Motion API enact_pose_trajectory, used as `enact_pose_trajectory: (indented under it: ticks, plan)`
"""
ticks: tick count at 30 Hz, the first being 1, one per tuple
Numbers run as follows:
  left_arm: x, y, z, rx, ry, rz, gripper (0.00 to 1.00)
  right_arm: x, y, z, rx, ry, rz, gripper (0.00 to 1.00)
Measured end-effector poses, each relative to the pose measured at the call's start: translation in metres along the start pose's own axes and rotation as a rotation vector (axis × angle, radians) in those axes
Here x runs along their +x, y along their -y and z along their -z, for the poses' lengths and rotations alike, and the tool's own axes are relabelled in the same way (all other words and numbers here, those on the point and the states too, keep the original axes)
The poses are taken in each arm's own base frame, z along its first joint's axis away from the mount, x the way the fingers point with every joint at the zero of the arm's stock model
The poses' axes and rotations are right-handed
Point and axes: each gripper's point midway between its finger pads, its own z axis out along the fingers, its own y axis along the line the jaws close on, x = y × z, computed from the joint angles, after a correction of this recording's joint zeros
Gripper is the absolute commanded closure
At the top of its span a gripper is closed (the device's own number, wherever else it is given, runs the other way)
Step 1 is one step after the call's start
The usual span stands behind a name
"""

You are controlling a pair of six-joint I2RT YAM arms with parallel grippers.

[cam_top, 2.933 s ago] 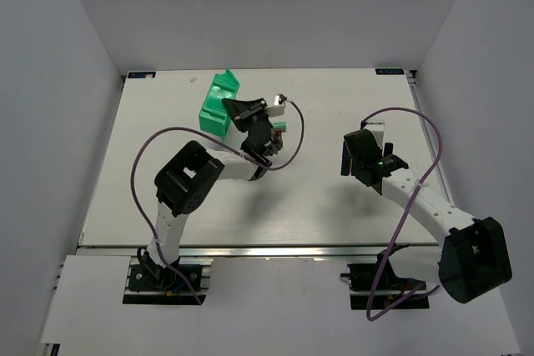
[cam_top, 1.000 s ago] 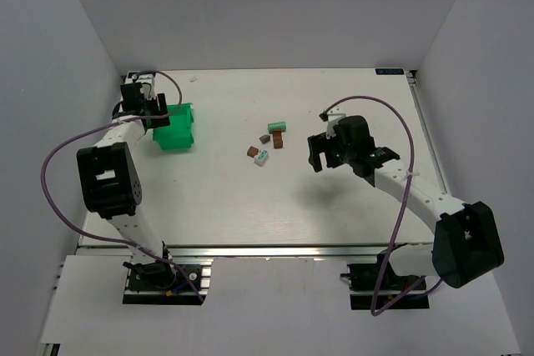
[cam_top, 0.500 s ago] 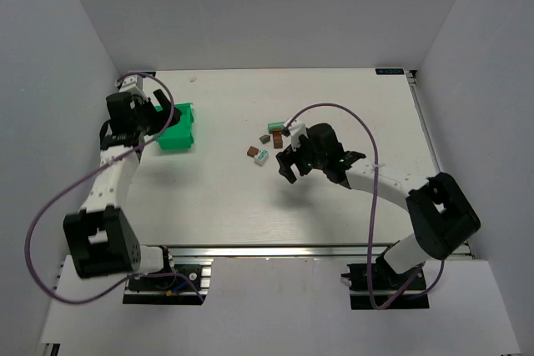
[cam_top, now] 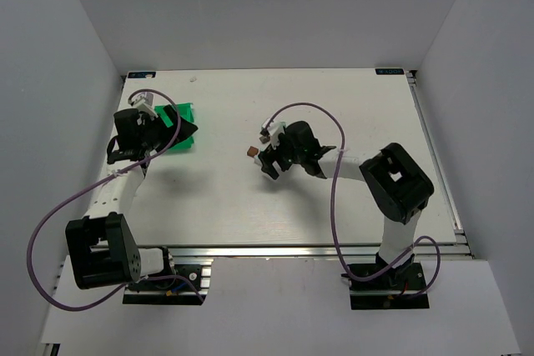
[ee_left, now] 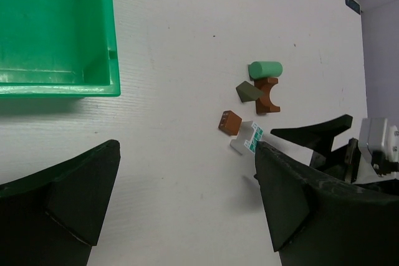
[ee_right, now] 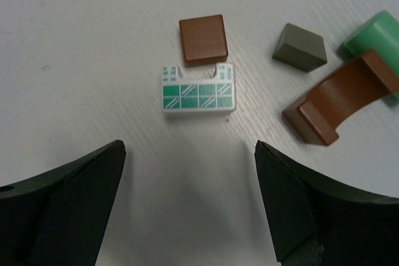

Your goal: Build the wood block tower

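Observation:
No tower stands; the wooden blocks lie loose on the table, none on another. A white block with green windows (ee_right: 199,90) touches a brown square block (ee_right: 202,40). To their right lie a grey wedge (ee_right: 300,47), a brown arch (ee_right: 340,99) and a green cylinder (ee_right: 374,35). My right gripper (ee_right: 190,204) hangs open just short of the white block (ee_left: 247,138), nothing between its fingers. It covers most blocks from above (cam_top: 265,162); the brown block (cam_top: 252,152) and parts of others show. My left gripper (cam_top: 185,128) is open and empty beside the bin, far left of the blocks.
A green plastic bin (ee_left: 56,29) stands upright at the table's left (cam_top: 188,112), just behind my left gripper (ee_left: 187,204). The left wall runs close beside the left arm. The right arm's purple cable loops over the table behind the blocks.
The right gripper has swung left across the table and come down by the blocks. The left gripper has opened wider and shifted forward beside the bin, which has moved further left and now stands on the table.

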Motion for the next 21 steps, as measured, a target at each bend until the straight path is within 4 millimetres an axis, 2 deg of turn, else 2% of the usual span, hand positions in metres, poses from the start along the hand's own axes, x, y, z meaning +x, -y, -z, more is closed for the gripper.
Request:
enact_pose_trajectory:
  ticks: [7, 13, 18, 21]
  plan:
    - [0.001, 0.000, 0.000, 0.002, -0.003, -0.008, 0.02, -0.019, 0.008, -0.026, 0.001, 0.023, 0.024, 0.11]
    - [0.006, 0.002, 0.000, 0.030, -0.019, -0.020, 0.02, -0.008, 0.007, -0.037, -0.010, -0.005, 0.032, 0.17]
    - [0.012, 0.011, 0.001, 0.086, -0.041, -0.025, 0.02, -0.005, 0.003, -0.040, -0.019, -0.014, 0.047, 0.30]
    - [0.013, 0.016, 0.002, 0.120, -0.051, -0.031, 0.02, -0.005, 0.003, -0.040, -0.022, -0.012, 0.062, 0.44]
